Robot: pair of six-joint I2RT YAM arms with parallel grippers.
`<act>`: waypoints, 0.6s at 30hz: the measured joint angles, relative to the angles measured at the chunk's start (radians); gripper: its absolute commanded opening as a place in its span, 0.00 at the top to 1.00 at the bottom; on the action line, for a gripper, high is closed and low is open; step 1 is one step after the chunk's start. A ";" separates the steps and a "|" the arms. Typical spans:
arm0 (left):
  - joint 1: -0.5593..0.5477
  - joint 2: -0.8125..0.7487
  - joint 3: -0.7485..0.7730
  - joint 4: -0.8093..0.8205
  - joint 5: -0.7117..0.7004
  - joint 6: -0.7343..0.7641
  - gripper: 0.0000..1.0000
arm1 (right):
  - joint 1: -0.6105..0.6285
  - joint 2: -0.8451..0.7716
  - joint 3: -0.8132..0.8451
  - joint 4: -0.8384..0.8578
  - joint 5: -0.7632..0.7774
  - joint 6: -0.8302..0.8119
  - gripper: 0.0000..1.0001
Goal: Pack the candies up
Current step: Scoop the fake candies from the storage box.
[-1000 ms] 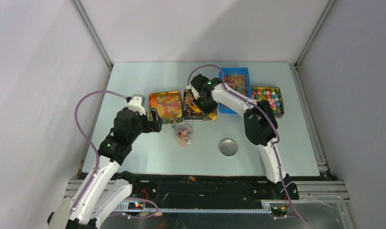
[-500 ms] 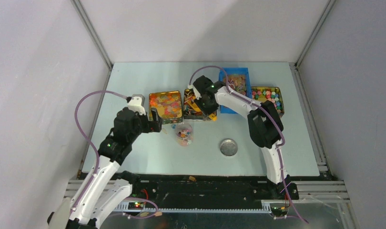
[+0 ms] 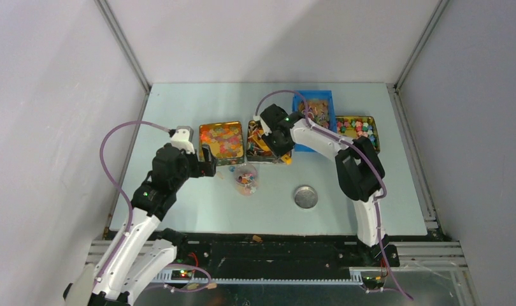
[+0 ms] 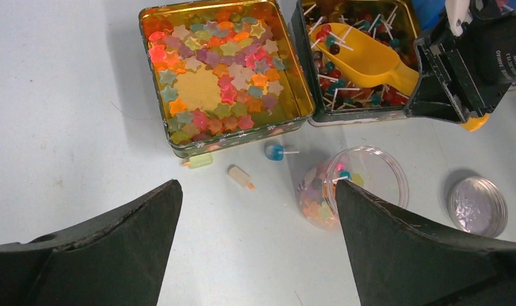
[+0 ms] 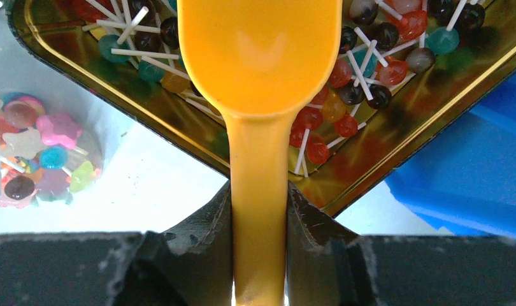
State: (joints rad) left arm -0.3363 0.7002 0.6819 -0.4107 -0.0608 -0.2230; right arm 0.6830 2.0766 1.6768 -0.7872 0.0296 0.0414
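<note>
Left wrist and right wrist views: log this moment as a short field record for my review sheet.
left tool: open, empty, above table
right tool: shut on orange scoop handle
scoop bowl: empty, over lollipop tin
clear jar: holds some mixed candies
silver lid: off, on table beside jar
loose: blue lollipop on table by star tin

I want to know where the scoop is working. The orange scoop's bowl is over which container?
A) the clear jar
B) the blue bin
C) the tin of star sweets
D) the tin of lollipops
D: the right hand grips the scoop by its handle, and its bowl lies over the gold tin holding white-stick lollipops.
</note>
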 measured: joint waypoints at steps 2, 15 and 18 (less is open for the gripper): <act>0.000 0.000 0.000 0.000 0.000 0.000 0.02 | 0.002 -0.013 -0.016 -0.002 0.003 0.003 1.00; -0.002 -0.001 0.000 0.000 -0.008 0.000 0.02 | 0.023 -0.157 -0.051 -0.043 0.055 0.005 1.00; -0.002 -0.001 0.000 -0.001 -0.008 0.000 0.02 | 0.029 -0.178 -0.050 -0.058 0.064 0.005 1.00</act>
State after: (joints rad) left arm -0.3382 0.6994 0.6819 -0.4114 -0.0692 -0.2230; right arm 0.7116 1.8984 1.6264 -0.8452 0.0933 0.0460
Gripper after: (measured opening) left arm 0.983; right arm 0.302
